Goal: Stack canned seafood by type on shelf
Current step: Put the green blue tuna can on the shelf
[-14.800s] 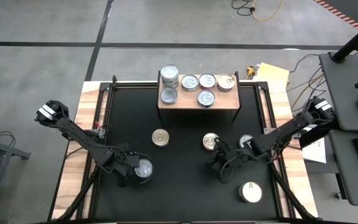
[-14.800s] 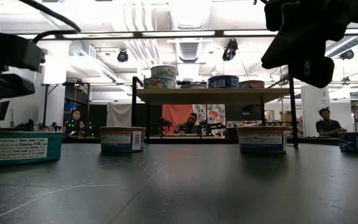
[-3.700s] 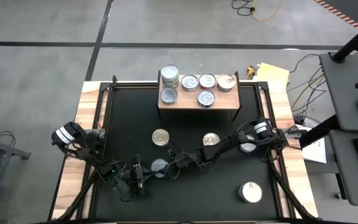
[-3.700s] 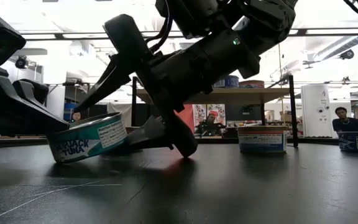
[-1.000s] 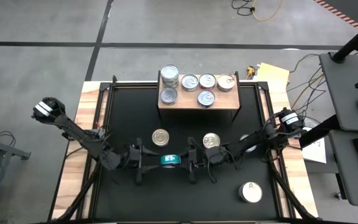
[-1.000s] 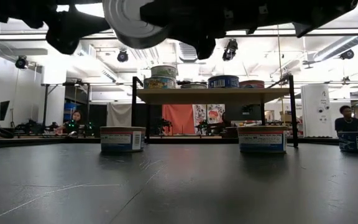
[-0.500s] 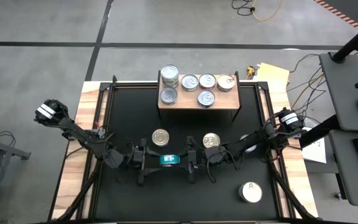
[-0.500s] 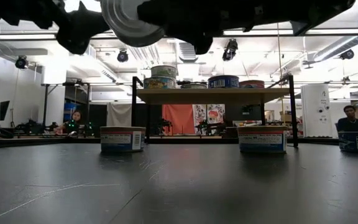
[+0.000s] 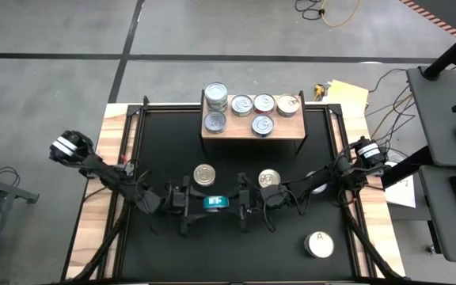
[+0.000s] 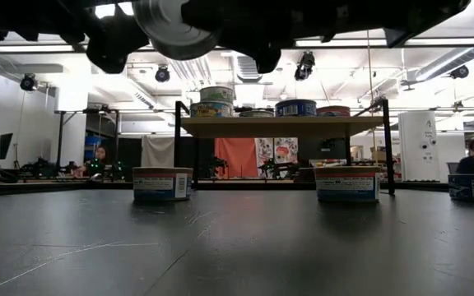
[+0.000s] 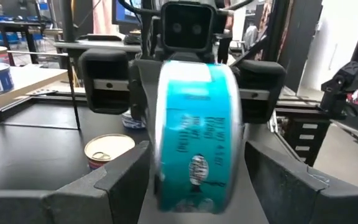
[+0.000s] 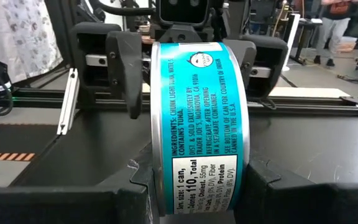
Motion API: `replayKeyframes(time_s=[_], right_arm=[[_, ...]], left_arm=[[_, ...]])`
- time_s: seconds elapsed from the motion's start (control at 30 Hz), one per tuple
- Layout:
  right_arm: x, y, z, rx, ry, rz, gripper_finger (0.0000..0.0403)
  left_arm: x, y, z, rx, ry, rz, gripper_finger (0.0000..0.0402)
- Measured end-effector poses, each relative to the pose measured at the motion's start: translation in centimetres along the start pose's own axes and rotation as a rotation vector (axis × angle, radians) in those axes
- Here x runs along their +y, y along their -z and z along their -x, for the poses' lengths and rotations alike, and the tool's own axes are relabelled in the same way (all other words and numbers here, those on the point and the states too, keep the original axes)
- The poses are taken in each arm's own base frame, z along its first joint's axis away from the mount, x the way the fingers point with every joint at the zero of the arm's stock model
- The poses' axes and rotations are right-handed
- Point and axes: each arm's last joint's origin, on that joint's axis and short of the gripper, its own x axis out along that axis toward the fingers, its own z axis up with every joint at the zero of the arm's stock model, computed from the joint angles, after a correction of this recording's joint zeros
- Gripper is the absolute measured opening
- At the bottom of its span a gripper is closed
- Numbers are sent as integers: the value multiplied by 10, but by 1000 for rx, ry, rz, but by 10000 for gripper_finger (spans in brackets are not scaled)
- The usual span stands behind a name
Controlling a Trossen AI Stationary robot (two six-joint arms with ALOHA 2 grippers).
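Overhead, I see the teal can [image 9: 216,203] held mid-table between the left gripper [image 9: 194,203] and right gripper [image 9: 240,203], with bare tabletop [image 9: 228,249] toward the near edge. The shelf [image 9: 253,132] sits well apart. Low view shows the can raised. Right wrist view: right fingers clamp its faces; left fingers stand slightly apart from it.

Teal-label tin [image 12: 199,127] w/ black print, silver rims; shelf [image 9: 252,127] light wood; tabletop [image 9: 236,253] black.
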Motion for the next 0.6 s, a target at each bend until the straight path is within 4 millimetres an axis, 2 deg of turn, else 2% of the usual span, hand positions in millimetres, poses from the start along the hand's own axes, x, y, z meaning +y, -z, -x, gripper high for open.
replayKeyframes(time_s=[0.1, 0.23, 0.33, 0.4, 0.47, 0.6], right_arm=[[0, 0, 0, 0, 0, -4, 121], [0, 0, 0, 1, 1, -10, 121], [0, 0, 0, 1, -1, -11, 121], [0, 0, 0, 1, -3, -22, 121], [0, 0, 0, 1, -2, -31, 122], [0, 0, 0, 0, 1, -44, 183]], left_arm=[[0, 3, -3, -13, -1, -16, 242], [0, 4, -7, -43, 17, -41, 218], [0, 4, -7, -49, 22, -46, 173], [0, 4, -7, -50, 22, -48, 124], [0, 3, -6, -51, 21, -50, 120], [1, -1, -5, -64, -3, -11, 120]])
